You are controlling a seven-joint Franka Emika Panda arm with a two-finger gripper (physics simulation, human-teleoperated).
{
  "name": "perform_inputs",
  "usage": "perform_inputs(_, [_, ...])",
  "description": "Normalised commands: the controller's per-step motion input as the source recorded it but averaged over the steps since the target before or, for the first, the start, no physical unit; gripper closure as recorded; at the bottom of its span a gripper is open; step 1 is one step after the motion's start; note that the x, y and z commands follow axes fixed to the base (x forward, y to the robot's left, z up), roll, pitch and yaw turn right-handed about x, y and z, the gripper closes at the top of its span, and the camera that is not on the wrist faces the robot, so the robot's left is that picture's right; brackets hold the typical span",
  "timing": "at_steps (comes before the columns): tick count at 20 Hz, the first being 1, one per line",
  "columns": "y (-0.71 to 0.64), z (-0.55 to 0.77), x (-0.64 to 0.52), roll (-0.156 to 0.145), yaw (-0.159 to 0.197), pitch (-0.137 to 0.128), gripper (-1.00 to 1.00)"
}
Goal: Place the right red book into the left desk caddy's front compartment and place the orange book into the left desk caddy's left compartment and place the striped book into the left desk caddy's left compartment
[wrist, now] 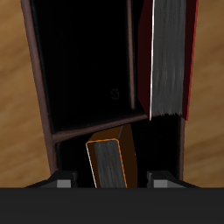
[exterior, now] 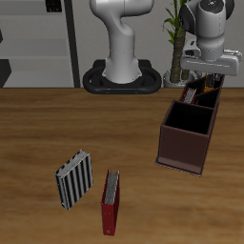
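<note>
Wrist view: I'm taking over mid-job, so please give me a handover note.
Gripper open above the near-black, open-topped left desk caddy.
The small orange-brown orange book leans inside it, clear of the fingers; compartment unclear.
A red book with grey page edges stands in another compartment.
Left: black-and-white striped book stands upright on the table beside a second red book.

Soft, even light falls across the bench (exterior: pixel 57 124) in the exterior view, with only faint shadows beneath the objects and no glare. Edges look coarse and pixelated, without blur or bending. The wrist view is much dimmer: the left desk caddy (wrist: pixel 44 105) interior is nearly black.
</note>
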Motion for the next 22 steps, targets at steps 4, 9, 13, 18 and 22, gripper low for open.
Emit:
perform_inputs(4, [-0.02, 0.11, -0.01, -0.026, 0.030, -0.012, -1.00])
perform_inputs(9, [-0.05, 0.13, 0.02, -0.023, 0.009, -0.002, -1.00])
perform_inputs(13, [-0.10, 0.26, 0.04, -0.045, 0.060, -0.042, -1.00])
perform_inputs(18, [-0.40, 0.31, 0.17, -0.100, 0.043, -0.010, -1.00])
perform_inputs(22, [-0.67, 0.35, 0.25, -0.159, 0.029, -0.012, -1.00])
